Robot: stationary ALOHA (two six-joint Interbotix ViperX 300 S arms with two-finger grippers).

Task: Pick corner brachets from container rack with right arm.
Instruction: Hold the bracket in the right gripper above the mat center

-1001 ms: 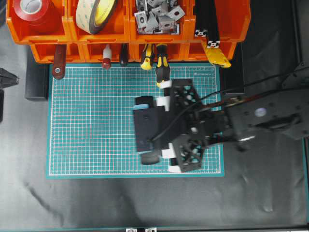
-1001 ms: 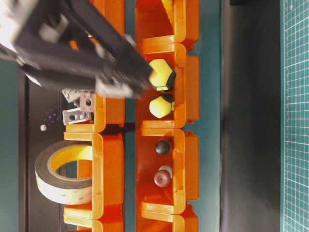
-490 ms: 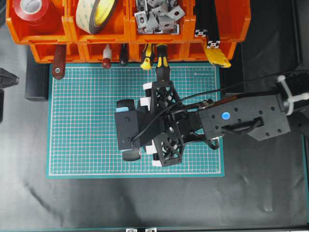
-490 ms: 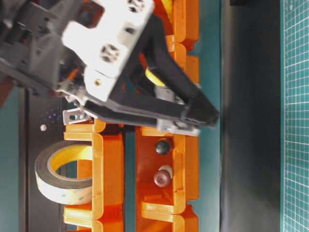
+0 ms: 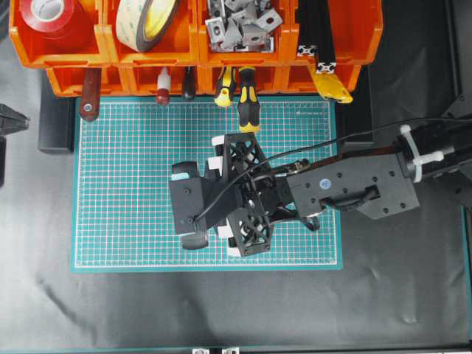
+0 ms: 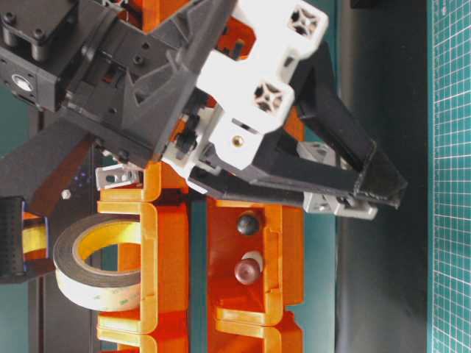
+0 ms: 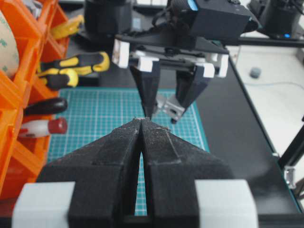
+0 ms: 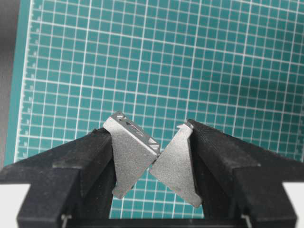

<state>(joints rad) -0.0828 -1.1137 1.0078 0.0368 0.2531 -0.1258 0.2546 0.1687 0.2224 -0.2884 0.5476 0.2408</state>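
Observation:
My right arm's gripper (image 5: pixel 249 190) hangs over the green mat (image 5: pixel 133 184), pointing down. In the right wrist view the gripper (image 8: pixel 150 129) is shut on two silver-grey corner brachets, one (image 8: pixel 129 151) against the left jaw and one (image 8: pixel 179 164) against the right, touching corner to corner. The left wrist view shows the same brachets (image 7: pixel 172 107) between the black fingers (image 7: pixel 146 92). More corner brachets (image 5: pixel 240 22) fill an upper bin of the orange container rack (image 5: pixel 195 56). My left gripper (image 7: pixel 142 121) is shut and empty, parked at the left edge (image 5: pixel 10 119).
Yellow-and-black screwdriver handles (image 5: pixel 248 103) stick out of the rack's lower tier over the mat's far edge. A red tape roll (image 5: pixel 48 15), a beige tape roll (image 5: pixel 146 21) and black slotted bars (image 5: pixel 317 37) sit in the other upper bins. Black table surface (image 5: pixel 221 310) surrounds the mat.
The right arm has come down over the mat, slightly leftward, with the brachets still in its jaws. The left gripper has stayed put.

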